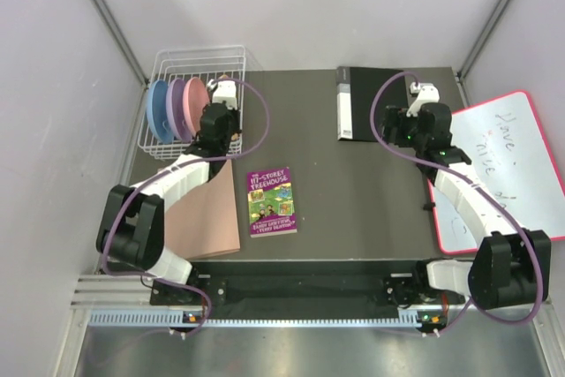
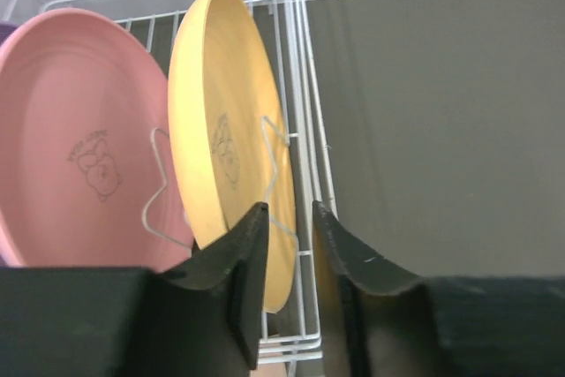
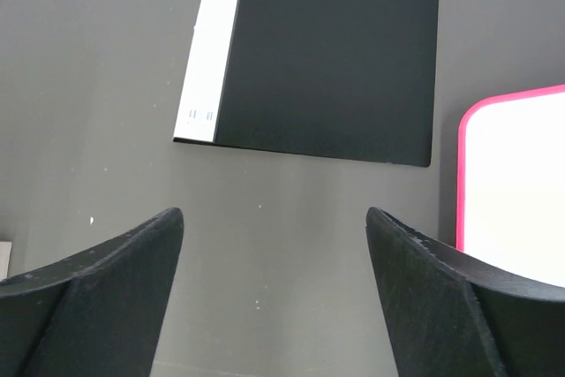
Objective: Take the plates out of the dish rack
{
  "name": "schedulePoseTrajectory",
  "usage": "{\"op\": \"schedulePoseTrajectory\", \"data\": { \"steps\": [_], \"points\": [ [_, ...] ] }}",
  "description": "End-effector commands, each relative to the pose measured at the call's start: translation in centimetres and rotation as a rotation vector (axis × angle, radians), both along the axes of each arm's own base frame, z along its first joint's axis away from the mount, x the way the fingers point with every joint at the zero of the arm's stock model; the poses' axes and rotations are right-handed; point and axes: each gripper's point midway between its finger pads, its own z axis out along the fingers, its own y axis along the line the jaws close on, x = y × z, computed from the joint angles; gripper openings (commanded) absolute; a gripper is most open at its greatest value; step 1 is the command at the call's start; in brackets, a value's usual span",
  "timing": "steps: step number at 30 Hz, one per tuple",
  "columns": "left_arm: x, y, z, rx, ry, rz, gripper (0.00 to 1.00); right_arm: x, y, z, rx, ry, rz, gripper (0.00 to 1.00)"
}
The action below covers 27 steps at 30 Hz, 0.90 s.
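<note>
The white wire dish rack [image 1: 190, 64] stands at the table's back left corner. Blue [image 1: 157, 110], purple [image 1: 177, 103] and pink [image 1: 196, 101] plates stand upright in it. In the left wrist view the pink plate [image 2: 79, 147] and the yellow-orange plate [image 2: 221, 121] stand side by side behind the rack's side wires [image 2: 305, 130]. My left gripper [image 2: 290, 218] is at the rack's right side. Its jaws are narrowed, one on each side of the yellow plate's rim and the rack wire, with a gap still showing. My right gripper [image 3: 274, 227] hangs open over bare table, holding nothing.
A purple book [image 1: 271, 201] lies mid-table, with a tan sheet [image 1: 207, 214] under the left arm. A black folder [image 1: 357, 103] lies at the back, beside the right gripper. A pink-framed whiteboard [image 1: 494, 165] lies on the right. Grey walls close in on both sides.
</note>
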Motion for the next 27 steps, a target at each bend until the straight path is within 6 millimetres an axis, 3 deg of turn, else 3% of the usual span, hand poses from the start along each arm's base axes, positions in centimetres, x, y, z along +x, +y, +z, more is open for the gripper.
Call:
{"op": "schedulePoseTrajectory", "data": {
  "steps": [1,3,5,7,8,11,15,19,20,21,24,25,27],
  "points": [
    [1.2,1.0,2.5,0.059,-0.093,0.100,0.27,1.0,0.3,2.1,-0.001,-0.071,0.002,0.81],
    [1.3,1.0,2.4,0.067,-0.095,0.111,0.26,1.1,0.2,2.1,-0.001,-0.071,0.001,0.77],
    [1.3,0.9,2.4,0.072,-0.095,0.111,0.19,1.1,0.2,2.1,0.000,-0.071,0.000,0.74],
    [1.4,0.8,2.2,0.083,-0.090,0.117,0.03,1.2,-0.2,1.9,-0.007,-0.069,-0.023,0.68],
    [1.4,0.7,2.1,0.085,-0.088,0.115,0.00,1.3,-0.1,1.9,-0.006,-0.069,-0.023,0.68],
    [1.4,0.8,1.9,0.096,-0.085,0.135,0.00,1.4,-0.4,1.6,-0.007,-0.061,-0.037,0.64],
    [1.5,0.8,1.7,0.118,-0.079,0.159,0.00,1.5,-0.3,1.3,-0.006,-0.050,-0.037,0.65],
    [1.6,0.7,2.0,0.146,-0.081,0.161,0.00,1.6,-0.1,1.0,-0.007,-0.036,-0.024,0.81],
    [1.6,0.5,1.9,0.149,-0.074,0.143,0.10,1.6,-0.1,1.1,-0.007,-0.036,-0.024,0.82],
    [1.6,0.4,1.8,0.147,-0.071,0.140,0.36,1.6,-0.1,0.9,-0.009,-0.030,-0.020,0.83],
    [1.9,0.1,2.0,0.147,-0.066,0.132,0.53,1.7,0.0,0.4,-0.012,-0.022,-0.012,0.85],
    [2.0,0.3,2.0,0.146,-0.066,0.146,0.72,1.7,0.1,0.3,-0.012,-0.014,-0.009,0.86],
    [2.3,0.5,2.0,0.149,-0.066,0.162,0.75,1.8,0.1,-0.1,-0.017,-0.004,-0.008,0.86]
  ]
}}
